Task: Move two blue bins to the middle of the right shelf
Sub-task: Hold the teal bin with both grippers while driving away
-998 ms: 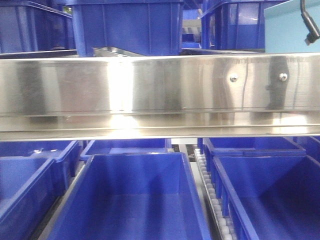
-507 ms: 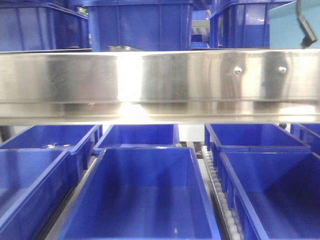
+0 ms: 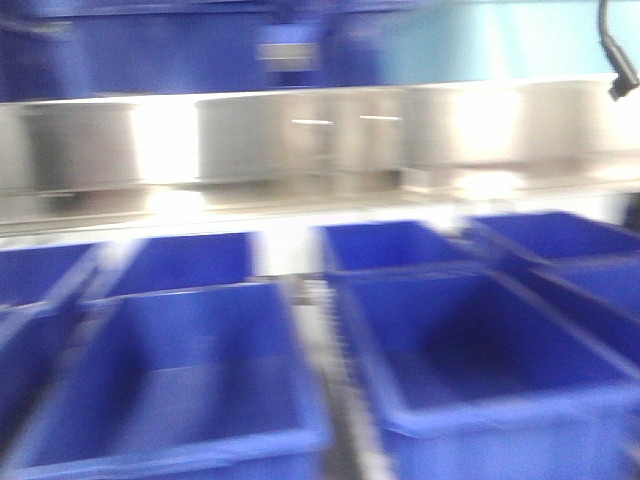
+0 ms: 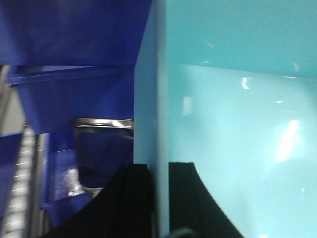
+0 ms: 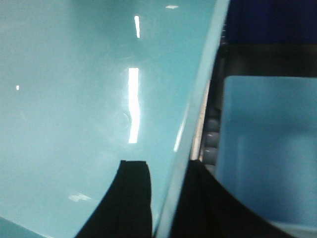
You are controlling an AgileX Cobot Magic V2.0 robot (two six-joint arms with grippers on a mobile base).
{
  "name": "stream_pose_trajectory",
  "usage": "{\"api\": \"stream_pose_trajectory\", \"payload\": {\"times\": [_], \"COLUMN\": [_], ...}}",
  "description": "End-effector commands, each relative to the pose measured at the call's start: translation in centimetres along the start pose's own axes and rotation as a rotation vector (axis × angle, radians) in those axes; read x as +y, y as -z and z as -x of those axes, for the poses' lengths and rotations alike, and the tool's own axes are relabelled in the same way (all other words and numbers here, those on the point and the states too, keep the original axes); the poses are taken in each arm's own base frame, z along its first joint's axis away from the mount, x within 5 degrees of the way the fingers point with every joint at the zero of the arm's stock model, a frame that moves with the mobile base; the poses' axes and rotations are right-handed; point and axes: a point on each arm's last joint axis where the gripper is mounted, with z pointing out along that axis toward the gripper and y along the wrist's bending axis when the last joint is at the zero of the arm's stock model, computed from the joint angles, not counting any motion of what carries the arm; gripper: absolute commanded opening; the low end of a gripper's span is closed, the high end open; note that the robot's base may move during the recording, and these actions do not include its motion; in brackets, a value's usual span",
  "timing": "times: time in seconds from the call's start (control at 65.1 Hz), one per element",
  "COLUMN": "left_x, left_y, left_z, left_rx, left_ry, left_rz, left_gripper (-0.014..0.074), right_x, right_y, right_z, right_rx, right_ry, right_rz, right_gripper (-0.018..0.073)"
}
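Note:
A light blue bin (image 3: 520, 40) shows blurred at the top right of the front view, above the steel rail. In the left wrist view my left gripper (image 4: 161, 171) is shut on the bin's upright wall (image 4: 151, 99), one black finger on each side, with the bin's pale inside (image 4: 237, 139) to the right. In the right wrist view my right gripper (image 5: 166, 171) is shut on the opposite rim (image 5: 198, 99) of the same bin (image 5: 74, 89). A second light blue bin (image 5: 267, 148) lies just beyond that rim.
A steel shelf rail (image 3: 300, 135) crosses the front view. Below it stand several dark blue bins (image 3: 190, 370) (image 3: 470, 350) in rows, with a roller track (image 3: 330, 380) between them. More dark blue bins (image 4: 74, 49) and rollers (image 4: 20, 178) (image 5: 213, 134) show beside the held bin.
The front view has swung right and is now motion-blurred: the dark blue bins and rail have slid left in the frame. More of the light blue bin fills the top right.

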Motion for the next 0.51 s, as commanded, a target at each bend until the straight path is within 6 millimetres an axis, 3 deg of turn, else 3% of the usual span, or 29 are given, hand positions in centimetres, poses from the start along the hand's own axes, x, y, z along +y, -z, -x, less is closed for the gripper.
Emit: {"api": "stream_pose_trajectory", "payload": {"times": [0.0,0.491], "left_x": [-0.42,-0.42], "left_y": [0.9,0.9], "left_z": [1.09,1.09], "left_rx": [-0.094,-0.094], "left_ry": [0.027,0.027], "left_rz": [-0.035,-0.035], "left_gripper": [-0.0111,-0.0111], "right_x": [0.47,0.47], "right_y": [0.85,0.85], "right_z": [0.56,0.57], "right_rx": [-0.046,-0.048], "right_ry": [0.021,0.021], "right_rz": [0.03,0.031], "right_gripper": [-0.0151,-0.0151]}}
